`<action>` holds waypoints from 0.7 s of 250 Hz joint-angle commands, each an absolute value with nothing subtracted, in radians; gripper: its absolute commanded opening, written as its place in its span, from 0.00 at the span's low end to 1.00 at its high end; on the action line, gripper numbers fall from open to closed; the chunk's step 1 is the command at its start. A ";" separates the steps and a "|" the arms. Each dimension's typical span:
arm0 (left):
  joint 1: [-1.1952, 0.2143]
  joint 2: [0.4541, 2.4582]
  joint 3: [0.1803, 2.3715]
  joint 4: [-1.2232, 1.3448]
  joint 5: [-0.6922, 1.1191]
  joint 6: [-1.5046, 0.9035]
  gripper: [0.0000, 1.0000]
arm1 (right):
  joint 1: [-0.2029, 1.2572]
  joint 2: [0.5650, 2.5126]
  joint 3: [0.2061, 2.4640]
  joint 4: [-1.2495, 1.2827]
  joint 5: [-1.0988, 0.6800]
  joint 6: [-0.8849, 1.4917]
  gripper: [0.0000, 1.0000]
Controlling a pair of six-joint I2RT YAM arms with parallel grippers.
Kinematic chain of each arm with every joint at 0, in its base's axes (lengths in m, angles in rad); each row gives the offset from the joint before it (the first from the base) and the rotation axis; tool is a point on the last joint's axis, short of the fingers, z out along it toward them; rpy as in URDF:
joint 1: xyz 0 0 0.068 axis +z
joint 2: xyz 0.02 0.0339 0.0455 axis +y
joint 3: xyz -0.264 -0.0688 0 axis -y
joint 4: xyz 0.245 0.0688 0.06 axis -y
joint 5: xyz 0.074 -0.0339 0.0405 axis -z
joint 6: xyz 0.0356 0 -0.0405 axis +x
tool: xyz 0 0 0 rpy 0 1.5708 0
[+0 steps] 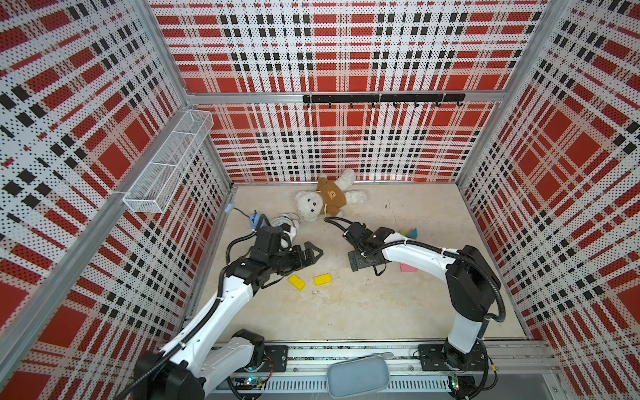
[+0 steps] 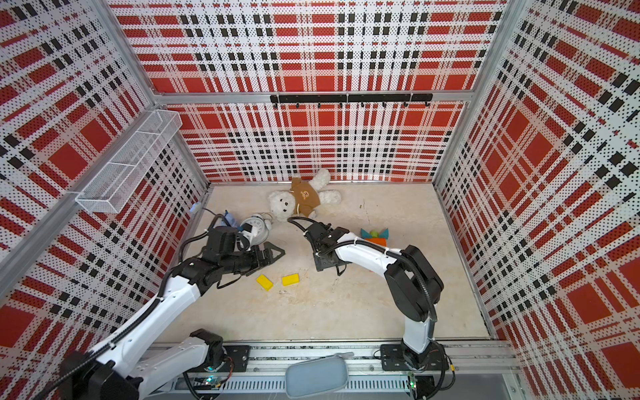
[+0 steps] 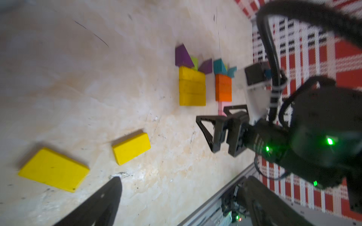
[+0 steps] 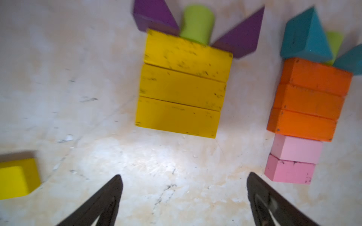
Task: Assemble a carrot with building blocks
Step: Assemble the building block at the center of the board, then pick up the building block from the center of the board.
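The right wrist view shows three yellow blocks [image 4: 182, 84] laid edge to edge, topped by a lime cylinder [image 4: 196, 23] and two purple triangles [image 4: 154, 15]. Beside them lies a row of orange blocks [image 4: 309, 97] and pink blocks [image 4: 293, 158] with teal triangles [image 4: 305, 33] on top. My right gripper [image 4: 184, 182] hangs open just below the yellow stack, holding nothing. Two loose yellow blocks [image 1: 296, 282] [image 1: 322, 279] lie near my left gripper [image 1: 311, 254], which stands open and empty. In both top views my right arm hides the yellow stack.
A teddy bear [image 1: 325, 199] lies at the back. A white alarm clock [image 1: 285, 223] sits behind my left arm. A mesh basket [image 1: 166, 162] hangs on the left wall, and a hook rail [image 1: 381, 98] on the back wall. A grey pouch [image 1: 358, 375] rests at the front rail.
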State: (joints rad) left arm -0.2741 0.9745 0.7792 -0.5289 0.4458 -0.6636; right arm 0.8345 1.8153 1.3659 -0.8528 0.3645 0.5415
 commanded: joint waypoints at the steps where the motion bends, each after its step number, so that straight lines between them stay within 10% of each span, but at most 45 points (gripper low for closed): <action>1: -0.141 0.888 0.771 -0.612 0.386 -0.670 0.99 | 0.839 1.804 1.409 -0.876 0.477 0.546 1.00; 48: 0.029 0.768 0.753 -0.732 0.357 -0.596 1.00 | 0.839 1.827 1.401 -0.754 0.315 0.455 0.89; 83: 0.026 0.704 0.737 -0.753 0.321 -0.572 0.99 | 0.847 1.838 1.465 -0.767 0.241 0.453 0.68; 175: -0.059 0.728 0.710 -0.696 0.355 -0.585 0.99 | 0.870 1.629 1.314 -0.732 0.216 0.561 0.50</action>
State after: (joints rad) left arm -0.0479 0.7090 0.7212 -0.7071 0.3370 -0.5972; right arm 0.8696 1.7168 1.3495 -0.7555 0.2367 0.5159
